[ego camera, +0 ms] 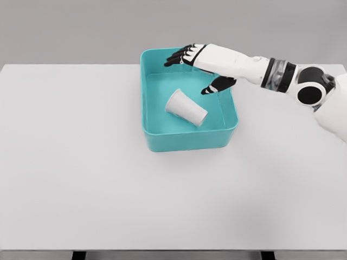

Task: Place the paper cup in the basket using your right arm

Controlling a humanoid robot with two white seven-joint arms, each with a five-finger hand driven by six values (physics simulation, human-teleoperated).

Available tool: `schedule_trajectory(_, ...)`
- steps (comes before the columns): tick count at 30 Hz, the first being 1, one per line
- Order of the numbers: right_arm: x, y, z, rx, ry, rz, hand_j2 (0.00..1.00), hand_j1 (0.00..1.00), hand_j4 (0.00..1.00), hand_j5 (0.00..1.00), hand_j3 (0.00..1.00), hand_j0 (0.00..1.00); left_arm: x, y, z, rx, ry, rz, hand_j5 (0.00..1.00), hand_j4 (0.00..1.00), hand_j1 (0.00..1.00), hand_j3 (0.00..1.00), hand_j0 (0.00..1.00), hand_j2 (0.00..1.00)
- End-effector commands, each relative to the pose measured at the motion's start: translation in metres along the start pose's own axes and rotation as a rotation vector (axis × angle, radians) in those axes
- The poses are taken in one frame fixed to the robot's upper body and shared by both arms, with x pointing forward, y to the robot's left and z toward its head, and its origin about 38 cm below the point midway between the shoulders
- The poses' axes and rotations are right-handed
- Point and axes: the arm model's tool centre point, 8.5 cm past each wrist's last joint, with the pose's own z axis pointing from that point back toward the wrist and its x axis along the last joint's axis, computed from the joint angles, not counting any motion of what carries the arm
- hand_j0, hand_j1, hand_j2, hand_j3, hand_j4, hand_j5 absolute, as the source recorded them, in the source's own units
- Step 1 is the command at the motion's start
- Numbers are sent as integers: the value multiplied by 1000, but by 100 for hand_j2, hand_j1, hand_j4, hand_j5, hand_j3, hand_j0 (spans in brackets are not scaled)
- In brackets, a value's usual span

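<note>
The white paper cup (pixel 186 108) lies on its side inside the teal rectangular plastic basket (pixel 187 140), just below the right hand (pixel 201 69), whose fingers are spread and empty; pulling back low could clip the rim and drag the basket across the pale worktop (pixel 70 162).

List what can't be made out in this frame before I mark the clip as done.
- Left arm: not in the head view at all.
- Right hand: its palm side faces down over the basket, so it is hidden.
- Basket's near inner wall: hidden behind its own front rim.
- Paper cup: lying on its side; the underside touching the basket floor is hidden.
- Right arm's shoulder: cut off by the right edge.
</note>
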Motion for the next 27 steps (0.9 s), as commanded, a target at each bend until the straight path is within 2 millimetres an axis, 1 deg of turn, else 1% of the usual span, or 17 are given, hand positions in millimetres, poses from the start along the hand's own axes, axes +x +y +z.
schedule_trajectory(1,-11,4,10,29,41,7,100,100,100,100,100,100,0,0,0,0,0,0,100,100,100,100,100,100)
schedule_trajectory(2,-16,-5,20,35,62,28,100,100,100,100,100,100,0,0,0,0,0,0,100,100,100,100,100,100)
schedule_trajectory(3,-24,-15,38,50,100,54,100,100,100,100,100,100,0,0,0,0,0,0,100,100,100,100,100,100)
schedule_trajectory(5,-36,-25,69,56,164,72,100,100,100,100,100,100,0,0,0,0,0,0,100,100,100,100,100,100)
schedule_trajectory(7,-52,-37,133,54,291,107,100,100,100,100,100,100,0,0,0,0,0,0,100,100,100,100,100,100)
schedule_trajectory(8,-53,-38,151,67,323,116,100,100,100,100,100,100,0,0,0,0,0,0,100,100,100,100,100,100)
schedule_trajectory(9,-51,-31,167,96,342,116,100,100,100,100,100,100,0,0,0,0,0,0,100,100,100,100,100,100)
schedule_trajectory(10,-51,-20,172,112,346,98,100,100,100,100,100,100,0,0,0,0,0,0,100,100,100,100,100,100)
schedule_trajectory(12,-50,-9,173,126,344,78,100,100,100,100,100,100,0,0,0,0,0,2,100,100,100,100,100,100)
schedule_trajectory(14,-38,0,163,140,296,71,100,100,100,100,100,100,0,0,0,0,0,0,100,100,100,100,100,100)
schedule_trajectory(15,-30,2,161,158,271,79,100,100,100,100,100,100,0,0,0,0,0,0,100,100,100,100,100,100)
schedule_trajectory(17,-17,-2,156,159,233,95,100,100,100,100,100,100,0,0,0,0,0,0,100,100,100,100,100,100)
schedule_trajectory(21,-16,1,156,165,230,90,100,100,100,100,100,100,0,0,0,0,1,0,100,100,100,100,100,100)
schedule_trajectory(22,-16,8,159,175,233,77,100,100,100,100,100,100,0,0,0,0,0,0,100,100,100,100,100,100)
schedule_trajectory(23,-18,14,172,194,259,67,100,100,100,100,100,100,0,0,0,0,0,0,100,100,100,100,100,100)
schedule_trajectory(25,-20,10,186,207,289,76,100,100,100,100,100,100,-2,0,0,0,4,1,100,100,100,100,100,100)
schedule_trajectory(27,-19,18,188,216,291,59,100,100,100,100,100,100,-3,0,0,-2,7,2,100,100,100,100,100,100)
